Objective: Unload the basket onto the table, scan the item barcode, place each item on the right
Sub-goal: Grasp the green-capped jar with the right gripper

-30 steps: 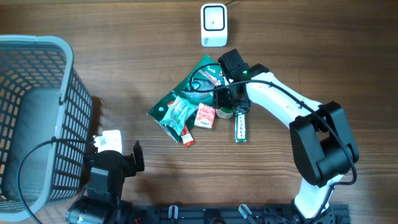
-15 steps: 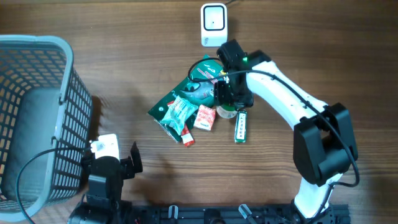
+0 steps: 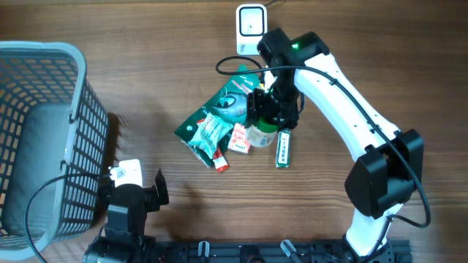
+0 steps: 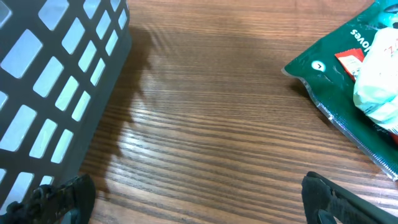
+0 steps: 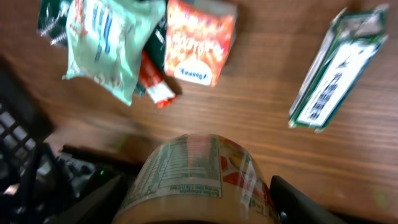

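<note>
Nearest you, your left gripper hangs over the desk with its jaws spread wide and empty, beside the grey lattice basket. Further out, your right gripper has its jaws clasped round the jar, a small round tub with a glossy printed label. It is probably rigid plastic, light and slick. It hangs between the red carton and the green stick box; it is lifted clear of the desk. Grip mid-wall, leaving the label bare. Farthest stands the white scanner.
</note>
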You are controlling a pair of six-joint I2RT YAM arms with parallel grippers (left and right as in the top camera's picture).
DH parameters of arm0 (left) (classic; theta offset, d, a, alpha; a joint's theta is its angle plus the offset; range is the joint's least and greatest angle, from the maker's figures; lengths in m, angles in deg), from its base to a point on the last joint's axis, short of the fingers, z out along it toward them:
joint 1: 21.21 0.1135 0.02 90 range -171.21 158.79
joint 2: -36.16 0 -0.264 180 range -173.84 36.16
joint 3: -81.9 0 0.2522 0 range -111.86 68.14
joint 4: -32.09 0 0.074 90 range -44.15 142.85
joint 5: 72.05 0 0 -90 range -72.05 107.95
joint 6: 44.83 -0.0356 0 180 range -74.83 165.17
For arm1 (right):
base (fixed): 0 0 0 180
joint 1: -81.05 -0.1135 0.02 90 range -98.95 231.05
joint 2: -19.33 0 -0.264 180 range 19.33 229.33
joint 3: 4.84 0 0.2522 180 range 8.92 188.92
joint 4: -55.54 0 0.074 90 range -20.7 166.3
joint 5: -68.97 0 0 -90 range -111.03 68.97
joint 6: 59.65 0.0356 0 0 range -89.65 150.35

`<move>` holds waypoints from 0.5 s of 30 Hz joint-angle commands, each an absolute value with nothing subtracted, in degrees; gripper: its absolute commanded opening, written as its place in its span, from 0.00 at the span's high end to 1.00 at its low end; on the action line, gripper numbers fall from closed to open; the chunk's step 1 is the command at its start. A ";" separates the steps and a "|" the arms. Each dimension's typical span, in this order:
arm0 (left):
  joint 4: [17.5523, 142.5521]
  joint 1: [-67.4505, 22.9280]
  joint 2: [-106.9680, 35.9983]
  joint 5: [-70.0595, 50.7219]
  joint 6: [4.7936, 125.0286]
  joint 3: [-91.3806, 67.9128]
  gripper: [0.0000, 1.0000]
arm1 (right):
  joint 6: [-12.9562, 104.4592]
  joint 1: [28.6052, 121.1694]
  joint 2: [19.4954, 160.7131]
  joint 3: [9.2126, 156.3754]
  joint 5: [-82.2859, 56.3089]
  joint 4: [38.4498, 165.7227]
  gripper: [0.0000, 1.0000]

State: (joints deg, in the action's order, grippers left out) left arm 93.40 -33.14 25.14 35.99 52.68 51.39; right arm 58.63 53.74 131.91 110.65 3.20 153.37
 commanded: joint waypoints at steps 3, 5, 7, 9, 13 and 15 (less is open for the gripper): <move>93.26 -32.81 26.49 35.51 51.59 53.40 0.00 | 58.80 53.59 131.27 112.09 7.33 155.17 0.57; 93.26 -32.81 26.49 35.51 51.59 54.06 0.00 | 58.80 53.57 131.27 112.09 7.33 156.46 0.57; 93.26 -32.81 26.49 35.51 51.59 55.04 0.00 | 58.78 53.57 131.27 112.09 7.33 157.85 0.56; 93.20 -32.81 26.49 35.51 51.59 55.52 0.00 | 58.76 53.57 131.27 112.09 7.33 158.90 0.57; 93.07 -32.81 26.49 35.51 51.59 55.52 0.00 | 58.78 53.57 131.27 112.07 7.31 161.07 0.57; 93.07 -32.81 26.49 35.51 51.59 55.52 0.00 | 58.80 53.57 131.27 111.92 7.31 161.48 0.57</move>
State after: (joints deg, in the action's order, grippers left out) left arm 93.18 -33.14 25.75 35.99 52.68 54.73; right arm 58.60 53.74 131.91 110.65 5.58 160.91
